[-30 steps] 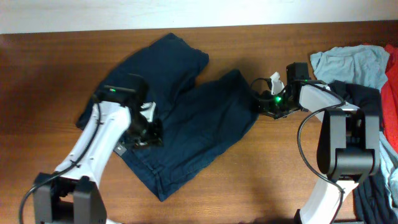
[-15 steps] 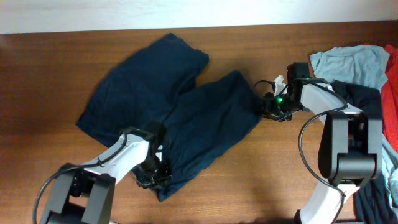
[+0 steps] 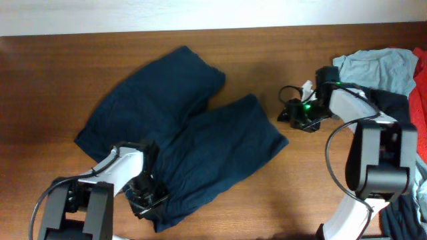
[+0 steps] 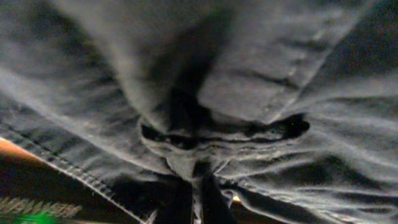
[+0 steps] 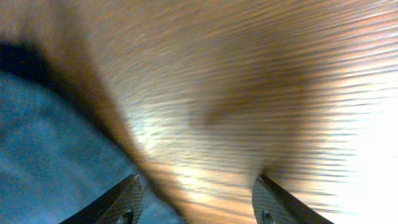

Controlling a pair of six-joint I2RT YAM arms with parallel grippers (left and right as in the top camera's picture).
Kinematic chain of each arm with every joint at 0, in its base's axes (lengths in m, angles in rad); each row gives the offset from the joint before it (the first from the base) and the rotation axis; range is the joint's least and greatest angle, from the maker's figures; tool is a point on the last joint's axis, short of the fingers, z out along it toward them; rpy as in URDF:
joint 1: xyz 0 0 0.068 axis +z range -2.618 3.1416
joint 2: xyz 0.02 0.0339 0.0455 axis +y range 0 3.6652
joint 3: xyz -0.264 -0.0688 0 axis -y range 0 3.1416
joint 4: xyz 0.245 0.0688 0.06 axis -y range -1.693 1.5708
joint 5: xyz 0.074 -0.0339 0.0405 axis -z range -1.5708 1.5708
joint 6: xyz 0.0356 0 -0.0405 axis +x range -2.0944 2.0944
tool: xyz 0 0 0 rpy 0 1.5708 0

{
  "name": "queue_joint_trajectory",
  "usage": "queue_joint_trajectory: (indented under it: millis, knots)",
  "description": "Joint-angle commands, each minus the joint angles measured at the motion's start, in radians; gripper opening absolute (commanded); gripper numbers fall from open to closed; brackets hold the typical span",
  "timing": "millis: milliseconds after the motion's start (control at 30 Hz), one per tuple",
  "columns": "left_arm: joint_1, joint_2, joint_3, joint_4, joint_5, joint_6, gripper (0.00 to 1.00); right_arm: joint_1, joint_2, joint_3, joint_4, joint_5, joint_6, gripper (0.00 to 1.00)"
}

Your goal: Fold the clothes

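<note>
Our left gripper (image 3: 148, 198) is clenched on a bunched fold of the shorts (image 3: 193, 137) at the waistband, its arm bent low. Our right gripper (image 3: 288, 113) is spread wide over bare table (image 3: 280, 193), just beside a leg hem. The shorts lie flat in the table's left half, their long axis running from the near-left waistband to the far-right hems. A pale shirt (image 3: 373, 67) and a black garment (image 3: 395, 103) are heaped at the right.

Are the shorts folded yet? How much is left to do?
Not yet. Done: the shorts lie spread out on the table, both legs open, with no fold made. In hand: the left tool pinches bunched cloth at the waistband end, while the right tool hangs open over bare wood beside one leg. Left: every fold.
</note>
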Motion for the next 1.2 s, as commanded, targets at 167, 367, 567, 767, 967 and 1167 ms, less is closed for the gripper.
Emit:
queue_joint_trajectory:
  millis: [167, 367, 567, 767, 967, 1167]
  knots:
    - [0.026, 0.009, -0.002, -0.051, -0.068, 0.028, 0.08, -0.012, 0.032, 0.006, 0.177, -0.491, -0.195, 0.52]
    - [0.026, -0.069, 0.119, -0.038, -0.1, 0.126, 0.34, 0.172, 0.032, 0.006, 0.423, -0.413, -0.183, 0.53]
    - [0.026, -0.23, 0.308, -0.09, -0.106, 0.153, 0.65, 0.278, 0.034, 0.006, 0.701, -0.24, 0.075, 0.45]
    - [0.026, -0.336, 0.517, -0.078, -0.159, 0.268, 0.6, 0.394, 0.071, 0.026, 0.867, -0.117, 0.232, 0.38]
    - [0.026, -0.344, 0.605, -0.061, -0.166, 0.303, 0.61, 0.483, 0.17, 0.154, 0.863, -0.07, 0.238, 0.36]
    - [0.026, -0.343, 0.605, -0.073, -0.14, 0.303, 0.61, 0.514, 0.303, 0.365, 0.709, 0.139, 0.264, 0.36]
